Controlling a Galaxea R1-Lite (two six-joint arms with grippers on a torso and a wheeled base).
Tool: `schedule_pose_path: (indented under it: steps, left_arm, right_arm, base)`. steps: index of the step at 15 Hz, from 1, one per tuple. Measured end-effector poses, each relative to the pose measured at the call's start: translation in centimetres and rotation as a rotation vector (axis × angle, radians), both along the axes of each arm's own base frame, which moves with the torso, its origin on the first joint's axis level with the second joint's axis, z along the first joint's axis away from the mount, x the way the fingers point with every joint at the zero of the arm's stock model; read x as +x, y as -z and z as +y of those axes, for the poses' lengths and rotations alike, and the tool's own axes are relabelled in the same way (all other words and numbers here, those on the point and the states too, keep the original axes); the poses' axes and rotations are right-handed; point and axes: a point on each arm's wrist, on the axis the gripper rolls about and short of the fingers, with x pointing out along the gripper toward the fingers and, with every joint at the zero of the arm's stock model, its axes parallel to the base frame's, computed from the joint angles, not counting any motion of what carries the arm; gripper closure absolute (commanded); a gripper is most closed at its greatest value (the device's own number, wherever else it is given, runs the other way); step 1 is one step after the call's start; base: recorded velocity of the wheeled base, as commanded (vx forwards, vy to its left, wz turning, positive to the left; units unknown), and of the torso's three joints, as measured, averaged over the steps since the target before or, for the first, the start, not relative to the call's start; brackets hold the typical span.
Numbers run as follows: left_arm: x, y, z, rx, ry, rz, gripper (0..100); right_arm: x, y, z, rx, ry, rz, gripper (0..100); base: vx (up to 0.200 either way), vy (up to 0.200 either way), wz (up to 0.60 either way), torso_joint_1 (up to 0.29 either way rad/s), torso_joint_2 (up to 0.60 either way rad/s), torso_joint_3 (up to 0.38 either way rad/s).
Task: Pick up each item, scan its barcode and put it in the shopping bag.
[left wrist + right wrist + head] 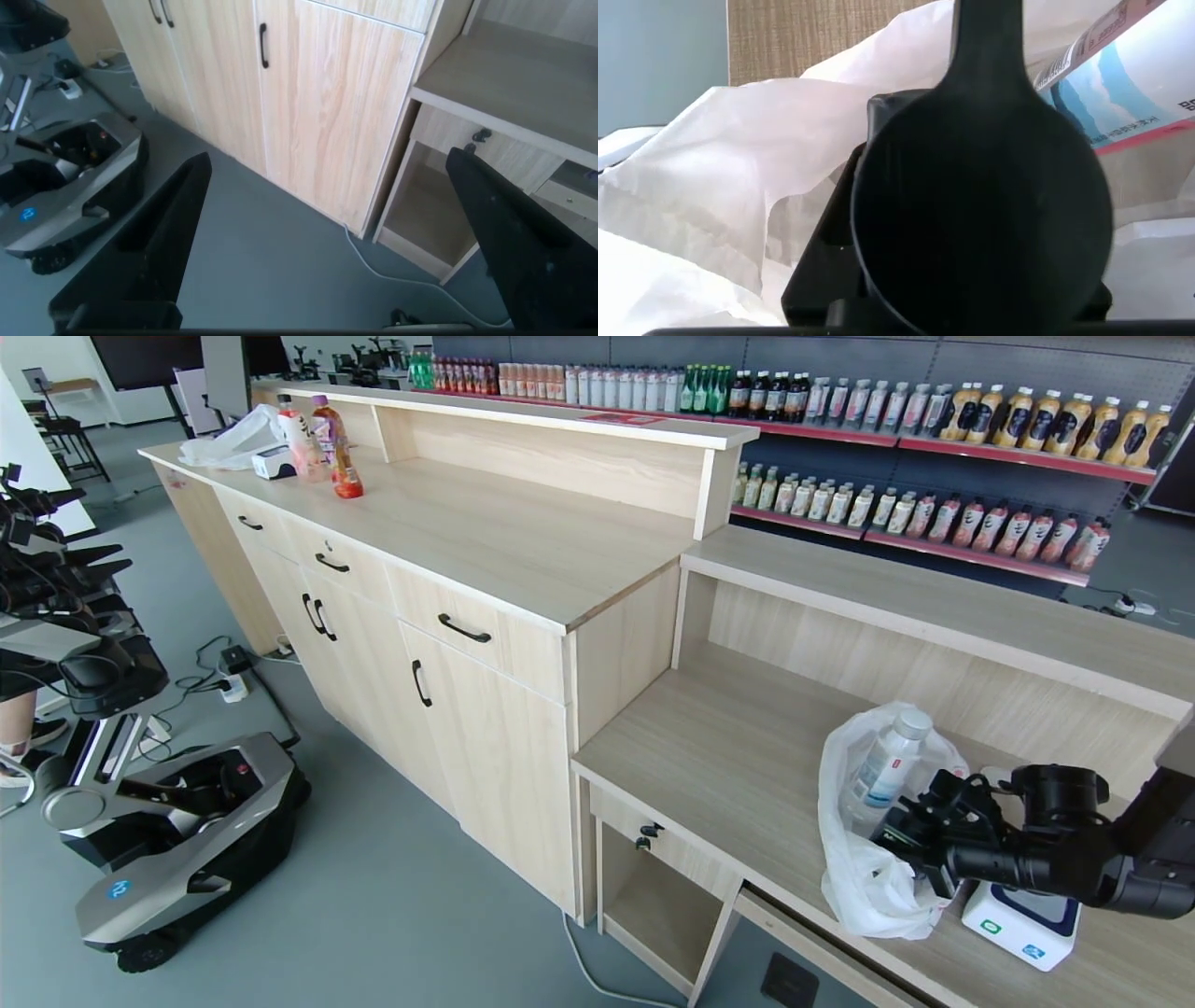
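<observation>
Nearest in the head view, low right: black right gripper (913, 845) at the mouth of a crumpled white plastic shopping bag (864, 887) on the pale wood desk (728, 756). Partly closed. Upright inside the bag, a clear plastic bottle with white cap and pale label (887, 765), so one item judged already bagged. Just right of the bag, at the near edge, a white box scanner with blue top (1019, 919), two small coloured squares on its front. Far left, on the tall wood counter (485, 523), an orange-red drink bottle (338, 448) and a pale pink-labelled bottle (297, 441), untouched; possibly left to scan, unclear. Print there too small to read.

Left wrist view: left gripper (329, 163) with black fingers spread wide, nothing between, above grey floor near the cabinet doors.

Right wrist view: white bag folds just behind the black gripper body. Bottle label with a blue-and-white landscape picture, a pink band and small dark print, not legible.
</observation>
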Motion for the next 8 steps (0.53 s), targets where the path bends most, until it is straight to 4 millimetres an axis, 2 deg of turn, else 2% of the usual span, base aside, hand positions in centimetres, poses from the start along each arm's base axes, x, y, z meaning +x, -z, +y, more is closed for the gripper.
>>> schedule_pose_path:
  steps: [1, 2, 8]
  left_arm:
    - [0.0, 0.0, 0.0, 0.0, 0.0, 0.0, 0]
    - [0.0, 0.0, 0.0, 0.0, 0.0, 0.0, 0]
    - [0.0, 0.0, 0.0, 0.0, 0.0, 0.0, 0]
  right_arm:
    - [0.09, 0.09, -0.03, -0.002, 0.002, 0.0, 100]
    - [0.18, 0.19, -0.11, -0.013, 0.015, 0.003, 0]
    - [0.28, -0.15, -0.16, -0.011, 0.026, 0.005, 0]
  base:
    - [0.0, 0.0, 0.0, 0.0, 0.0, 0.0]
    - [0.0, 0.0, 0.0, 0.0, 0.0, 0.0]
    - [0.0, 0.0, 0.0, 0.0, 0.0, 0.0]
